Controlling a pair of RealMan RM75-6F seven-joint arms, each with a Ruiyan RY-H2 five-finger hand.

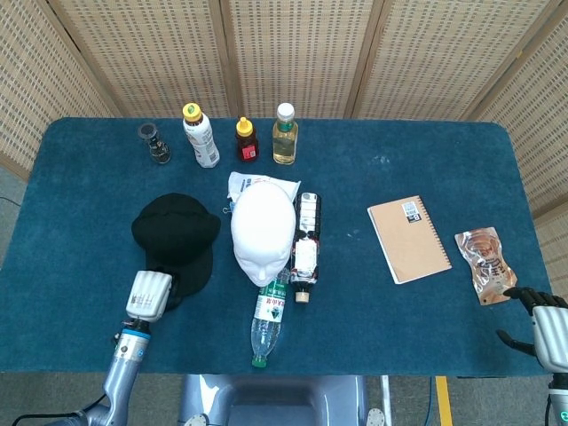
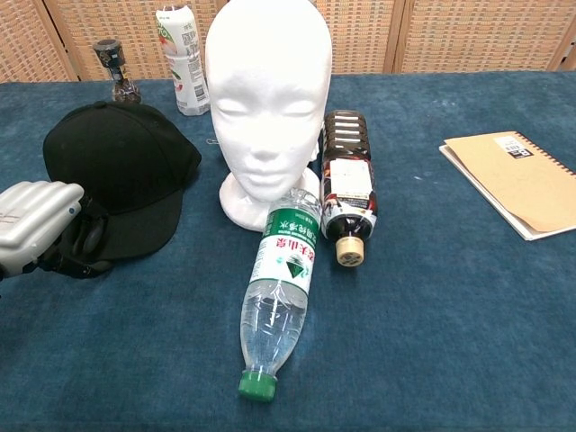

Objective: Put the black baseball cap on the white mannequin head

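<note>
Task status: early stage. The left hand (image 2: 40, 236) is reaching around the near brim of the black baseball cap (image 2: 121, 171), which lies on the table left of the white mannequin head (image 2: 267, 99). The head stands upright and bare. Gripping, lifting and placing remain. The right hand (image 1: 548, 327) rests released at the near right edge.

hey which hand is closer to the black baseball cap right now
Left. The left hand is at the brim of the black baseball cap, at its near edge. The right hand is far across the table, at the near right corner beyond the notebook.
</note>
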